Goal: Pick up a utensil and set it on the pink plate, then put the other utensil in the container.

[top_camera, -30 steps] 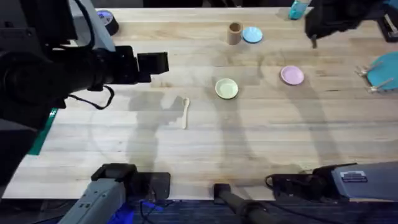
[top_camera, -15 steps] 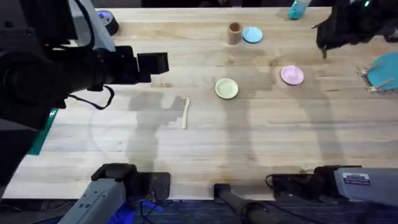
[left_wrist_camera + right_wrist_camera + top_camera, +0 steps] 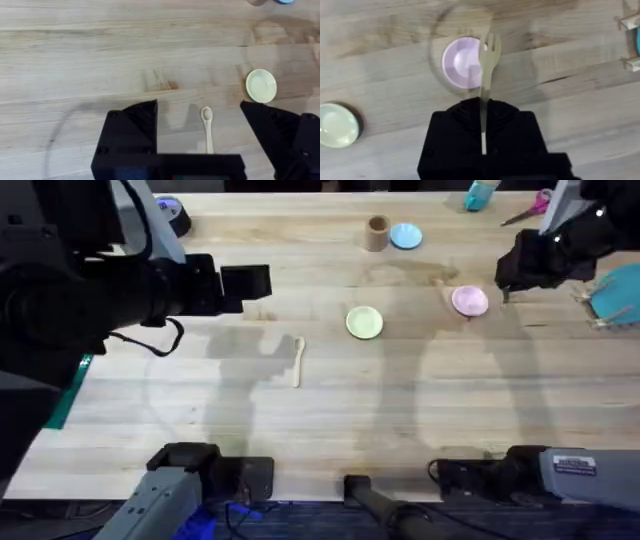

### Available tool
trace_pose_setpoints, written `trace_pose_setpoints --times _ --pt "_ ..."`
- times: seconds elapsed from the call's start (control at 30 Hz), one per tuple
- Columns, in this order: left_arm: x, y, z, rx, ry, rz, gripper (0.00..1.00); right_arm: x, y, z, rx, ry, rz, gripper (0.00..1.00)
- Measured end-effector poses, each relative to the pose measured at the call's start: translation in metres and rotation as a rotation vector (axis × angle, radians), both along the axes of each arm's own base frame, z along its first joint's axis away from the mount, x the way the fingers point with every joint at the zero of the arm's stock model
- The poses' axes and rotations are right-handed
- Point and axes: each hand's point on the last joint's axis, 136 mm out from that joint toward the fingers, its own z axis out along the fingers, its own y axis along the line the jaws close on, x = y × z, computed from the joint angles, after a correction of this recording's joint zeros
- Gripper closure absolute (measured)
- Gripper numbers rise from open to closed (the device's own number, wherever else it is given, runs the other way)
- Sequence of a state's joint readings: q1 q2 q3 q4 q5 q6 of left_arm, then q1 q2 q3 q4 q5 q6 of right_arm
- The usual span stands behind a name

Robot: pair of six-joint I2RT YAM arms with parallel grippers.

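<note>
1. Wooden and slim, the fork [image 3: 487, 75] was clamped by its handle in my right pincer [image 3: 483, 131], tines pointing outward; in the right wrist view they overlapped the right edge of the pink plate [image 3: 461, 62], though how high above it I could not tell.
2. From overhead my right pincer [image 3: 508, 288] hung just beside the pink plate [image 3: 469, 301], so I judged the placing step was nearly at its end; the fork ought to be lowered until it lay across the middle of the plate, and only then let go, lest it tip off the rim.
3. My left pincer [image 3: 200, 150] stood spread wide over the spoon [image 3: 207, 127], which lay flat on the table [image 3: 420, 400] with its bowl pointing away, well apart from the pale yellow-green plate [image 3: 364, 321].
4. The container [image 3: 376, 233] stood upright at the far edge beside the light blue plate [image 3: 406, 236]; the spoon had a long way to go.
</note>
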State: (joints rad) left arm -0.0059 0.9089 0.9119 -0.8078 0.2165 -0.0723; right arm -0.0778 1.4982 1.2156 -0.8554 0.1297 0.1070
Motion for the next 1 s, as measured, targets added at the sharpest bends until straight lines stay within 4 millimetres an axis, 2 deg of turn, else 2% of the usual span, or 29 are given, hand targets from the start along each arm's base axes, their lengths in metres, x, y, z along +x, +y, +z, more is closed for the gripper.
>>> trace_pose_setpoints --times 0.33,0.67,1.0 --pt "0.0 0.0 0.0 0.0 0.0 0.0 0.009 0.008 0.004 -0.022 0.049 -0.045 0.004 0.967" --pt "0.0 0.0 0.0 0.0 0.0 0.0 0.009 0.013 0.005 -0.048 0.062 0.001 0.01 0.967" --pt "0.0 0.0 0.0 0.0 0.0 0.0 0.009 0.011 0.007 -0.066 0.064 0.052 0.021 0.967"
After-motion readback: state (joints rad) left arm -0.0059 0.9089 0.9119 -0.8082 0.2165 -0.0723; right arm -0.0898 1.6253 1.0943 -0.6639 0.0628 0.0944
